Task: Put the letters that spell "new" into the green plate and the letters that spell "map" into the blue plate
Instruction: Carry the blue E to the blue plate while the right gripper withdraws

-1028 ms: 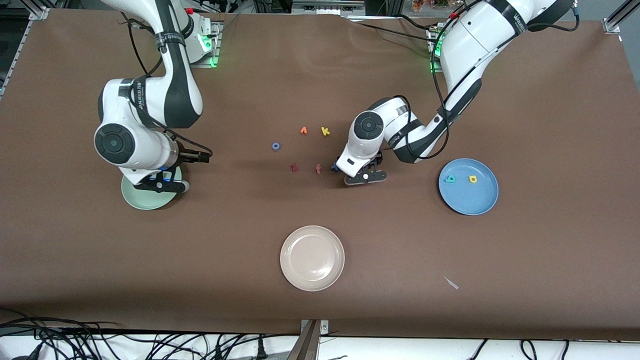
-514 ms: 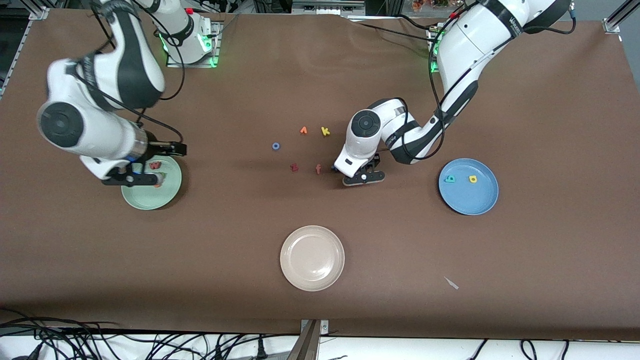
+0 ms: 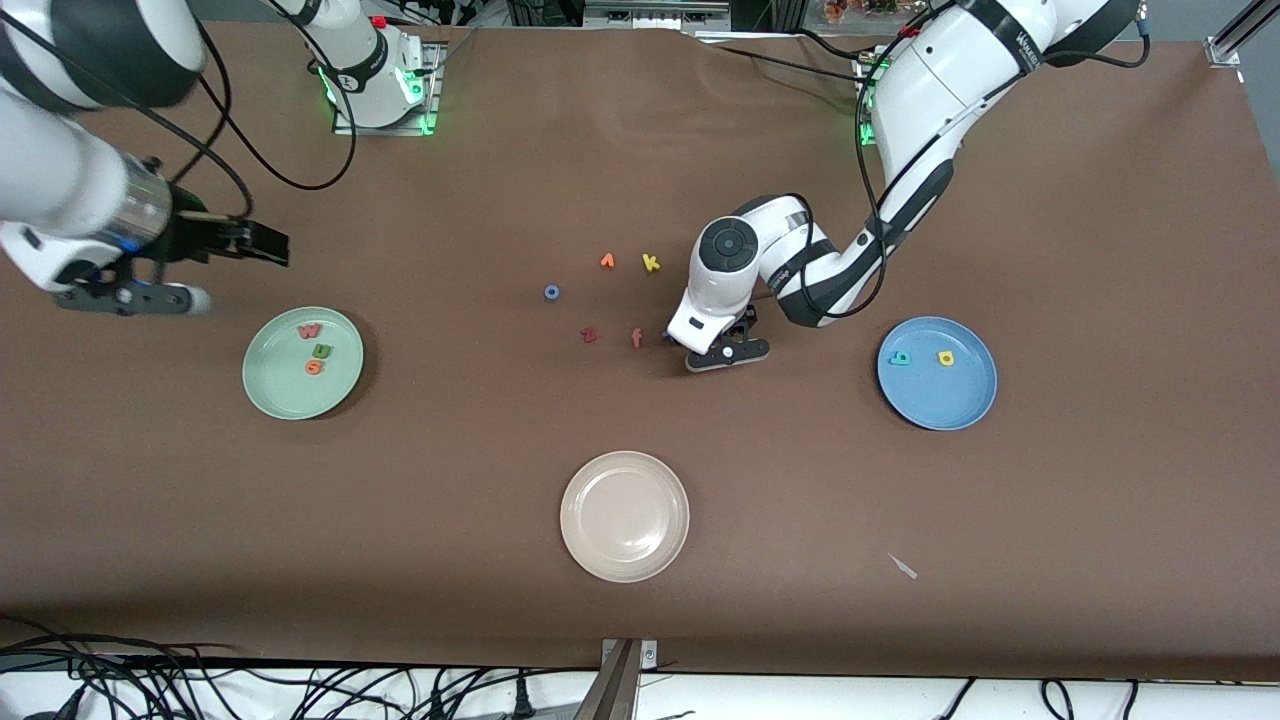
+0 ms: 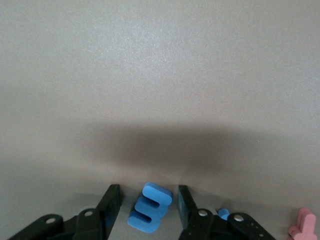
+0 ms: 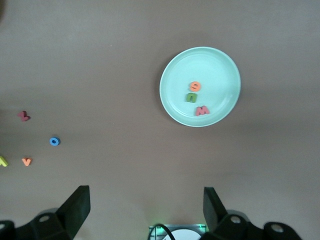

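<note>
A brown counter (image 3: 1100,200) carries the green plate (image 3: 270,395), blue plate (image 3: 940,405), a cream plate (image 3: 625,516) and scattered loose foam letters (image 3: 612,300).

- A light blue m (image 4: 150,207), tilted, stands on the table right at my left gripper (image 4: 147,197).
- A salmon f (image 3: 637,339) lies just beside my left gripper, toward the right arm's end of the table; a dark red z (image 3: 588,335) lies next to the f.
- A yellow k (image 3: 650,263), an orange v-like letter (image 3: 607,261) and a blue o (image 3: 551,292) lie near the same gripper, farther from the front camera.
- In the green plate (image 3: 262,395), near my right gripper (image 3: 130,298): a salmon-red w (image 3: 309,331), a green n (image 3: 321,350), an orange e (image 3: 314,367).
- In the blue plate (image 3: 960,410), toward the left arm's end from my left gripper: a teal p (image 3: 900,358), a yellow a (image 3: 945,358).
- White print on my left arm's black band (image 3: 1030,40) is too small to read.
</note>
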